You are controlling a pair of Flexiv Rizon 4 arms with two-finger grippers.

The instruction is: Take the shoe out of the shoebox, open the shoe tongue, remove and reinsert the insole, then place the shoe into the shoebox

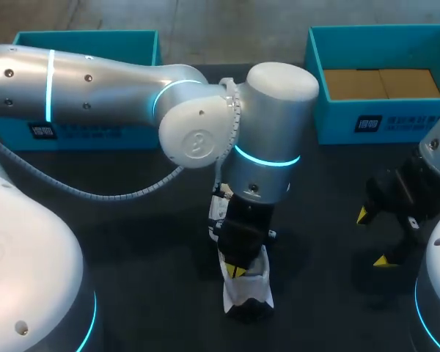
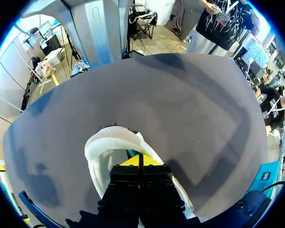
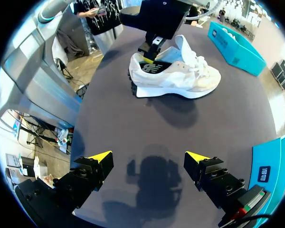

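A white sneaker [image 1: 249, 293] stands on the dark table near its front edge; it also shows as the sneaker [image 3: 180, 78] ahead of my right gripper, side-on. My left gripper [image 1: 238, 270] points down into the heel opening, and the yellow tips of this gripper [image 2: 140, 159] are pressed together inside the white collar [image 2: 99, 147]. A teal sliver lies beside the tips; whether anything is pinched does not show. The same gripper [image 3: 149, 53] stands over the shoe's dark inside. My right gripper [image 1: 372, 237] hovers open and empty to the right, its fingers [image 3: 99, 159] wide apart.
A teal shoebox [image 1: 337, 121] with a brown cardboard floor stands at the back right. A second teal box [image 1: 88, 40] sits at the back left behind my left arm. Bare dark table [image 3: 152, 123] lies between the right gripper and the shoe.
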